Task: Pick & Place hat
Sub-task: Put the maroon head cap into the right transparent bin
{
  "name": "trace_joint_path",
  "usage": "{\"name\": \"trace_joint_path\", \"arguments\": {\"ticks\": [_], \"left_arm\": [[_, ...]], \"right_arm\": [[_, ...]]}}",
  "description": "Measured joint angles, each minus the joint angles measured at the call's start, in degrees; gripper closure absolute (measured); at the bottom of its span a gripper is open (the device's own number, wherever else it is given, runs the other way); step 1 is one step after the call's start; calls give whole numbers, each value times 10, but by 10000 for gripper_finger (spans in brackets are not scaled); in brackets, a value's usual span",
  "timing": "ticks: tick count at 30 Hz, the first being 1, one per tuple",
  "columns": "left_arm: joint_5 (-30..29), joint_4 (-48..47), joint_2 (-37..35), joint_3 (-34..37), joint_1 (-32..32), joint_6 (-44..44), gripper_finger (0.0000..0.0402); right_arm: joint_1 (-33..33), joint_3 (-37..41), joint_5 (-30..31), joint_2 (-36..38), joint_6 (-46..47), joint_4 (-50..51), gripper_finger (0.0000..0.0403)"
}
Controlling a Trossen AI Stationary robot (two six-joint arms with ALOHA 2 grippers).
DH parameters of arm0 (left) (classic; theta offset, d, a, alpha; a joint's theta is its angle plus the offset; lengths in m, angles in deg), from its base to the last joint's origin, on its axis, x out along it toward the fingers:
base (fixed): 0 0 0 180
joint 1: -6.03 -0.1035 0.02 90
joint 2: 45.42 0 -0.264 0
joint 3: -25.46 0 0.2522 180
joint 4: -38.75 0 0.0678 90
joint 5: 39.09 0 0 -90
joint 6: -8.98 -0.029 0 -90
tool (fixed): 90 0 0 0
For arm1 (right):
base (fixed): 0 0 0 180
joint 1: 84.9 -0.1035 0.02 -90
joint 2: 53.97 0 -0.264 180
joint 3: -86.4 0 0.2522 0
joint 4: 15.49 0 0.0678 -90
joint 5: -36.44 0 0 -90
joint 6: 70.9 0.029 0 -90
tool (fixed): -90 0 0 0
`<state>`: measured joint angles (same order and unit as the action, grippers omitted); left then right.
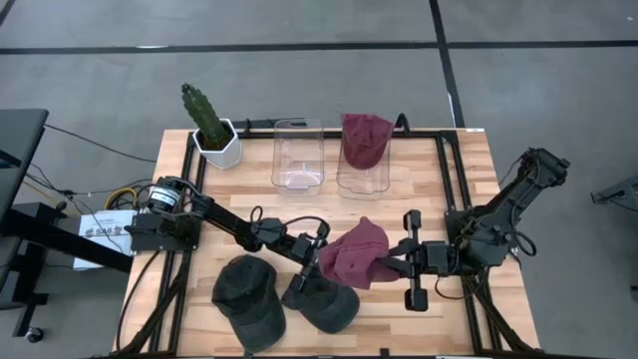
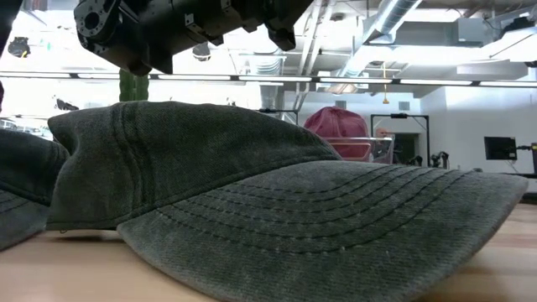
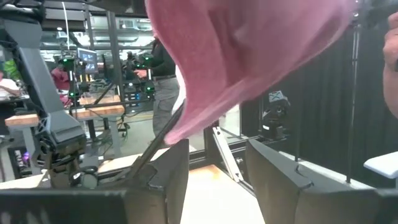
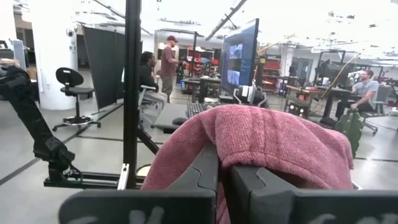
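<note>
My right gripper (image 1: 391,265) is shut on a pink-maroon hat (image 1: 354,254), held over the middle of the table. My left gripper (image 1: 317,247) is open right at the hat's left side. In the left wrist view the hat (image 3: 249,56) hangs just above and between its fingers (image 3: 180,174). Two dark grey hats (image 1: 249,296) (image 1: 322,304) lie on the table near the front edge; one fills the low view (image 2: 252,201). Another maroon hat (image 1: 365,138) sits in a clear container at the far side. My right gripper pinches the hat's right-hand part (image 4: 261,149) between its two fingers, coming level from the table's right. The cloth bulges up over the fingers and hides the exact spot. The hat is lifted clear of the table. My left gripper: whether a finger touches the hat's lower edge (image 3: 177,134), I cannot tell.
An empty clear container (image 1: 298,155) stands beside the one with the hat (image 1: 364,179) at the far edge. A cactus in a white pot (image 1: 211,128) stands at the far left corner. Bare wood shows at the table's right and between the containers and the arms.
</note>
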<state>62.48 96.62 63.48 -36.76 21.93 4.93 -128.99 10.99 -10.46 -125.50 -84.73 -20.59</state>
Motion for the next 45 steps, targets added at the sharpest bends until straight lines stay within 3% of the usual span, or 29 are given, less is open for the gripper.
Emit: {"name": "trace_joint_path", "arguments": {"ticks": [10, 21, 25, 31, 39, 45], "left_arm": [[0, 4, 0, 0, 0, 0, 245], [1, 73, 0, 0, 13, -1, 246], [-28, 68, 0, 0, 13, -2, 278], [-80, 64, 0, 18, 6, -33, 382], [-90, 64, 0, 60, -14, -29, 382], [-90, 61, 0, 80, -12, -29, 383]], "right_arm": [[12, 0, 3, 0, -1, 14, 403], [49, 0, 4, -15, 4, 28, 403], [44, 0, 4, -15, 8, 28, 403], [26, 0, 16, -14, 18, 35, 403], [-11, 0, 103, -15, 51, 93, 403], [-16, 0, 108, -15, 191, 214, 402]]}}
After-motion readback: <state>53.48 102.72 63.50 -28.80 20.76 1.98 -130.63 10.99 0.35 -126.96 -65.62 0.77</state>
